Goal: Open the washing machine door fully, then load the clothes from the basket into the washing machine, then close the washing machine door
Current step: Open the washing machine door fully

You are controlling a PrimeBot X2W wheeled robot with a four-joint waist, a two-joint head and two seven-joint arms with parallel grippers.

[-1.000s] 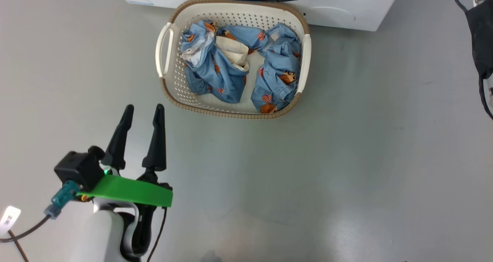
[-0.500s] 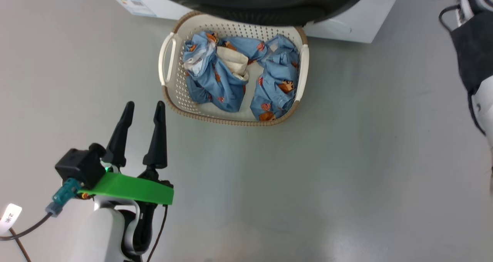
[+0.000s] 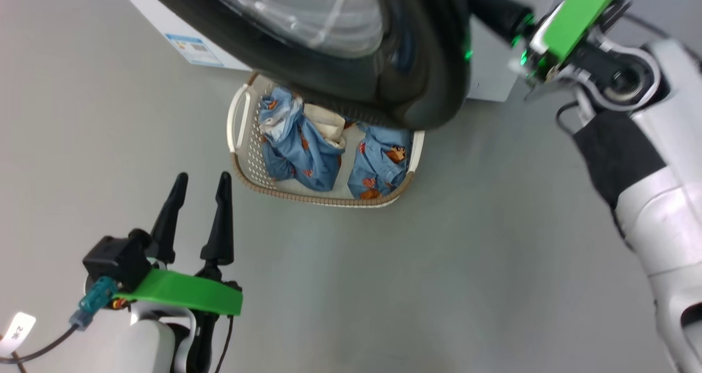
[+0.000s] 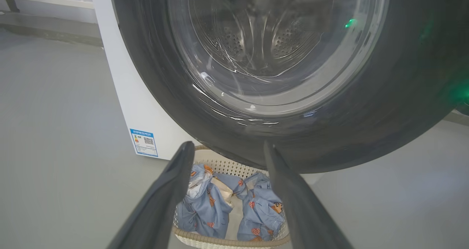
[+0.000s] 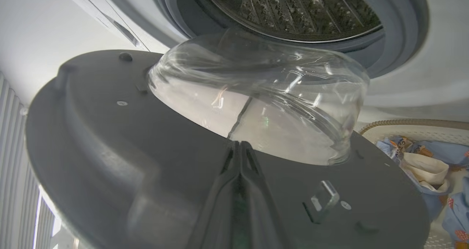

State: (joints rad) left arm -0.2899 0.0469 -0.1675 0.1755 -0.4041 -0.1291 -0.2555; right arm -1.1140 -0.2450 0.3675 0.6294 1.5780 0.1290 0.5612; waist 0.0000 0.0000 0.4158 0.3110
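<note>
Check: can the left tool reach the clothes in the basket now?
Probably yes: the near clothes lie uncovered ahead of the open left tool, though the washing machine door overhangs the basket's far side.

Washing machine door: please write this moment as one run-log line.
washing machine door: partly open | right gripper: shut, at door's inner face | left gripper: open, empty | clothes: in basket

- 1 washing machine (image 4: 121, 77), 1 door (image 3: 428, 60), 1 blue label (image 3: 194, 49)
- 1 basket (image 3: 307, 196), 2 handles (image 3: 237, 118)
- 2 heaps of blue clothes (image 3: 299, 148), at 9 and 3 o'clock in the basket; 1 cream cloth (image 3: 323, 126)
- mine: 1 left gripper (image 3: 202, 176), 1 right gripper (image 5: 240, 146), 2 fingers each
</note>
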